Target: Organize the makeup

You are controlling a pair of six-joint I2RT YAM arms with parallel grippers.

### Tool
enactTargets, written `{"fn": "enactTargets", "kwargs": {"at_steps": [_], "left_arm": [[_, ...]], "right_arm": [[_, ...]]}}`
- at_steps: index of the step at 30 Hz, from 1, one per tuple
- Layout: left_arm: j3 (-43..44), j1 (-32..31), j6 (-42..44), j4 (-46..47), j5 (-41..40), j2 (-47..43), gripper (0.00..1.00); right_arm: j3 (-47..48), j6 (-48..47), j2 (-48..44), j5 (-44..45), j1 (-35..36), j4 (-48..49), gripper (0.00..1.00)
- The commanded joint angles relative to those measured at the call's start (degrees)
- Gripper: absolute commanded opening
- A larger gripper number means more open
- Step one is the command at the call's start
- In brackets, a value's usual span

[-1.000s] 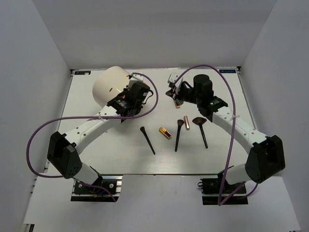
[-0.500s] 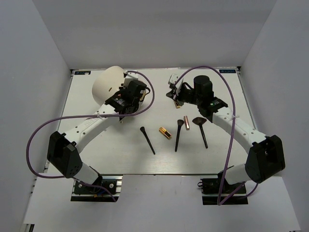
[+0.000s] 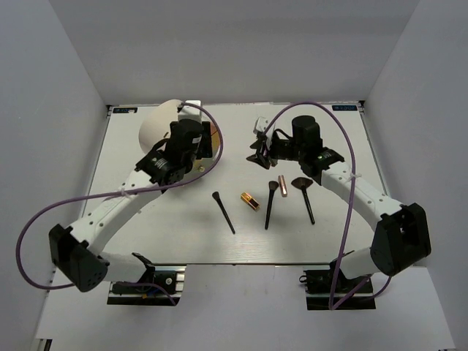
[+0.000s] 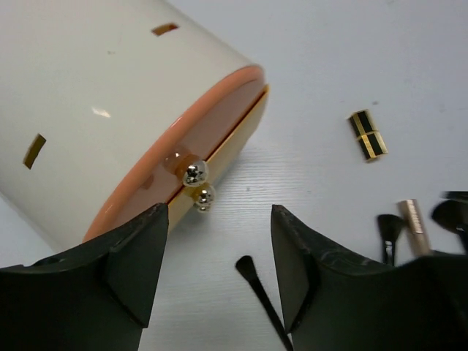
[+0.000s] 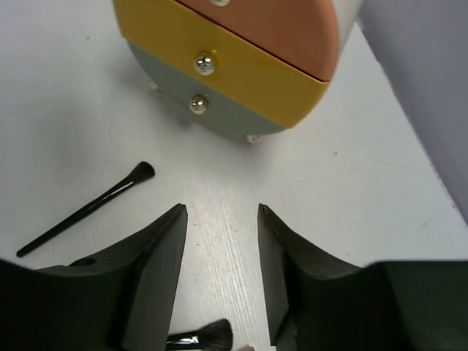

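Five pieces of makeup lay loose in a rough row on the white table (image 3: pixel 183 241), from its middle toward the right, with a sixth, gold-and-black piece behind them. A thin black-handled brush (image 3: pixel 224 212) lay at the left end, with a short gold-and-black lipstick (image 3: pixel 250 200) just beside it. Next came a second black-handled brush (image 3: pixel 270 203), a slim rose-gold tube (image 3: pixel 281 186) near that brush's head, and a black fan-headed brush (image 3: pixel 303 194) at the right end. All six lay apart from both grippers.

At the far left of the table a big cream cylinder (image 3: pixel 156 128) lay on its side, its round orange front turned toward the makeup. The left gripper (image 4: pixel 219 219) hung just in front of that face, its jaws spread wide with nothing between them. Two silver ball knobs (image 4: pixel 194 174) on the cylinder's front showed just beyond its fingertips. In the left wrist view the sixth piece lay well off to the right, and the thin brush's head lay on the table between the fingers.

The right gripper (image 5: pixel 221 212) hung over bare table between the cylinder and the row, its jaws parted and empty, pointing at the cylinder's front. There an orange panel sat above a yellow drawer (image 5: pixel 241 77) and a grey-green drawer (image 5: pixel 219 121), each drawer with a silver knob. In that view the thin brush lay to the left of the fingers.
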Motion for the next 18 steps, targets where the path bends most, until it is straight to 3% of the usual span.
{"fn": "enactTargets", "kwargs": {"at_steps": [1,5,10,18], "left_arm": [[-1.29,-0.32,-0.81,2.58,7.07,-6.80,0.69],[-2.78,-0.32,-4.05,-0.22,6.91,-12.16,0.70],[-7.17,-0.32,-9.42,-4.00,5.15,-20.24,0.71],[-10.69,-0.32,-16.45,-12.35,3.39,-26.93,0.74]], "right_arm": [[1.64,3.00,2.63,-6.98,0.58,-2.45,0.51],[4.45,13.46,9.82,-5.49,2.08,1.74,0.53],[9.89,28.11,16.95,1.25,6.55,7.65,0.46],[21.76,48.79,29.70,5.49,9.72,10.38,0.54]]}}
